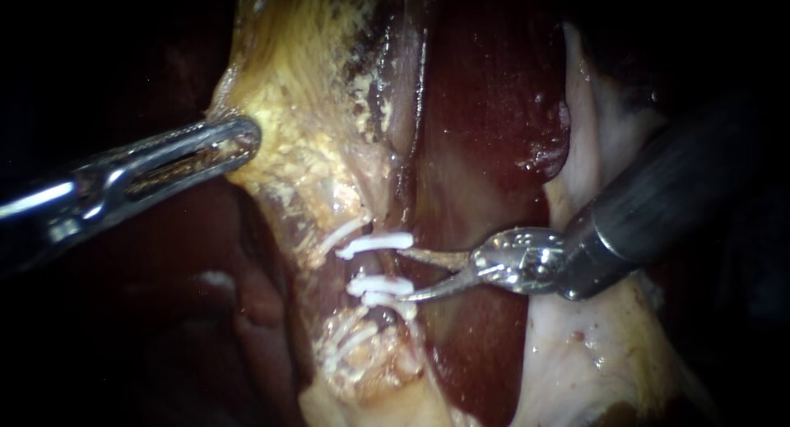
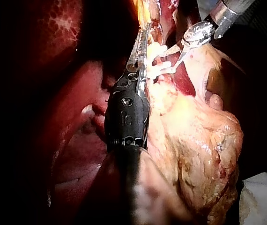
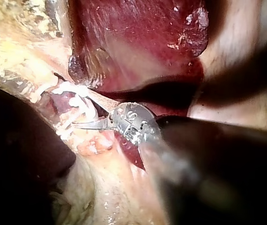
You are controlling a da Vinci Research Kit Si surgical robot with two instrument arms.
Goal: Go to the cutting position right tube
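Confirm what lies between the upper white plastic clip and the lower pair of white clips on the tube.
A short bare stretch of dark reddish tube, seen in the endoscope view. The right instrument, a slender metal one, has its jaws open just beside it.

The left instrument [image 2: 143, 35] grips yellow tissue [image 2: 189, 122]; the right instrument's [image 2: 169, 62] blades gape beside clips [image 2: 156, 70].

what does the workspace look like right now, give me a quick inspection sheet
surface: liver, dark red, wet
job's things: tube with white clips above and below a bare gap
clutter: nothing seen
instruments: left instrument jaws shut on yellow tissue; right instrument blades open, tips at the gap between clips
cables: nothing seen
surroundings: dark; white cloth beyond the tissue
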